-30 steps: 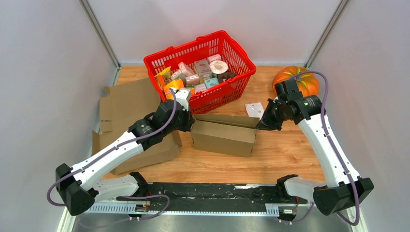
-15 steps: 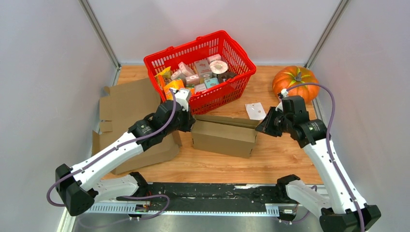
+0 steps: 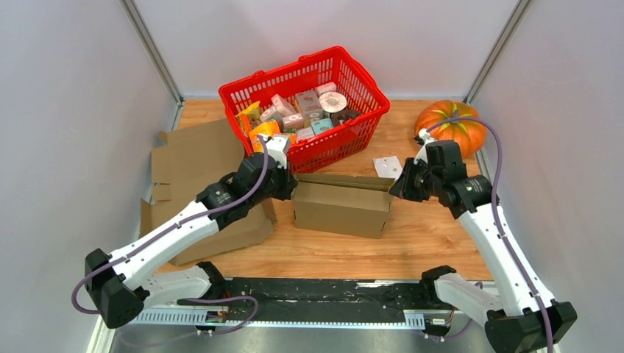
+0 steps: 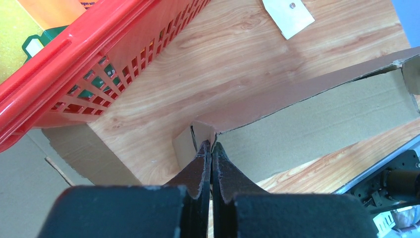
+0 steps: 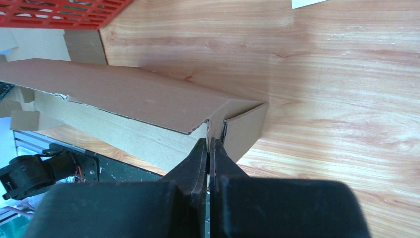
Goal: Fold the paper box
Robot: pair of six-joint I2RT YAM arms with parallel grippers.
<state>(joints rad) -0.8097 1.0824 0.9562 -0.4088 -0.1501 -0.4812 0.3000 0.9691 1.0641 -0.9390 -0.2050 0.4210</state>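
The paper box [image 3: 342, 207] is a long brown cardboard box lying in the middle of the wooden table, its top flap partly raised. My left gripper [image 3: 291, 188] is shut, its tips touching the box's left end. The left wrist view shows the closed tips [image 4: 211, 147] at the corner where the end flap meets the box [image 4: 322, 119]. My right gripper [image 3: 394, 190] is shut against the right end. In the right wrist view its tips [image 5: 208, 141] sit at the seam between the long flap [image 5: 124, 94] and the end flap.
A red basket [image 3: 335, 143] full of packets stands just behind the box. An orange pumpkin [image 3: 441, 118] sits at the back right. Flat cardboard sheets [image 3: 195, 158] lie on the left under my left arm. A white paper tag [image 3: 386, 167] lies behind the box's right end.
The right arm's wrist and elbow have shifted a little, while its tips stayed at the box's right end. The left arm and the box have barely moved.
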